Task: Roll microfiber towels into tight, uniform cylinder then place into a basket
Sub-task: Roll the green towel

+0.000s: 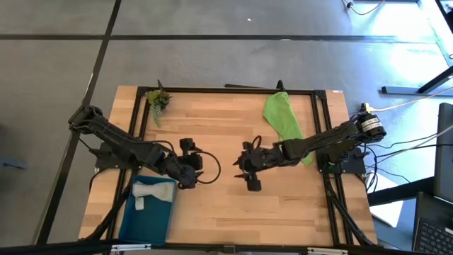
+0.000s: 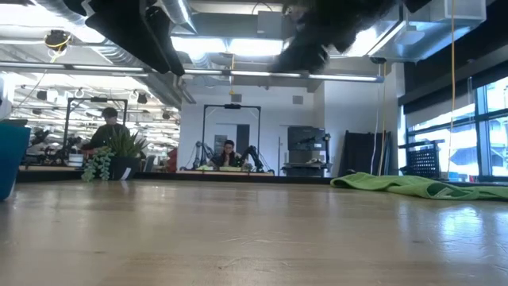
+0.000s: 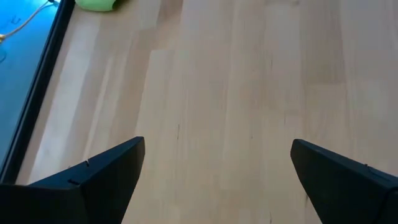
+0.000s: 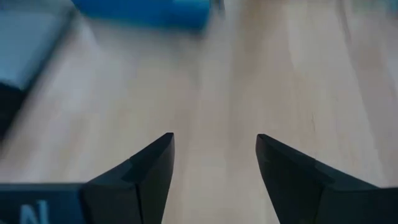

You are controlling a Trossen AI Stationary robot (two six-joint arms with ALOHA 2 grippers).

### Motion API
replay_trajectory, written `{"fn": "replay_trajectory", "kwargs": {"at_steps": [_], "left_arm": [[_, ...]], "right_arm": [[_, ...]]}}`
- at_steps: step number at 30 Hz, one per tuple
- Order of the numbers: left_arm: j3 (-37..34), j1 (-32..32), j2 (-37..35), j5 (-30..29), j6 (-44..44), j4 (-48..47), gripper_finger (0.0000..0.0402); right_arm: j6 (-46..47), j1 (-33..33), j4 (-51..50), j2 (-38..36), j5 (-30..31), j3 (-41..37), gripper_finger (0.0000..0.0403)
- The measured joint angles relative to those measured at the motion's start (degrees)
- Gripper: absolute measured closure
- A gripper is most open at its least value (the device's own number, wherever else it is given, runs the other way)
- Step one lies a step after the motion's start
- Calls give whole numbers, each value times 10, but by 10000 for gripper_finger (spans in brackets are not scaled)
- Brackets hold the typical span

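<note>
Green towel (image 1: 284,117) is laid lengthwise along the desk's (image 1: 226,127) right edge, nearest the right hand (image 1: 249,173), held open, empty.

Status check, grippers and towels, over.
Left gripper and right gripper open, empty, mid-table. Grey towel in basket. Green towel unrolled at far edge. Nothing blocking.

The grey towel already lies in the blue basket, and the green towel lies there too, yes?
Not quite. The grey towel does lie in the blue basket, but the green towel lies on the table's far right side, apart from the basket. The high view shows it.
</note>
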Motion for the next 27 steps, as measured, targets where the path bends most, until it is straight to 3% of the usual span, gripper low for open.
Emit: {"fn": "replay_trajectory", "kwargs": {"at_steps": [3, 11, 22, 27], "left_arm": [[0, 0, 0, 0, -4, 0, 7], [0, 0, 0, 2, -5, 0, 7], [0, 0, 0, 2, -5, 0, 7], [0, 0, 0, 2, -5, 0, 7]], "right_arm": [[81, -9, -103, -3, 31, -1, 175], [427, -22, -413, -4, 146, -1, 175], [753, 7, -712, -2, 136, -1, 175], [793, 9, -749, -2, 141, -2, 175]]}}
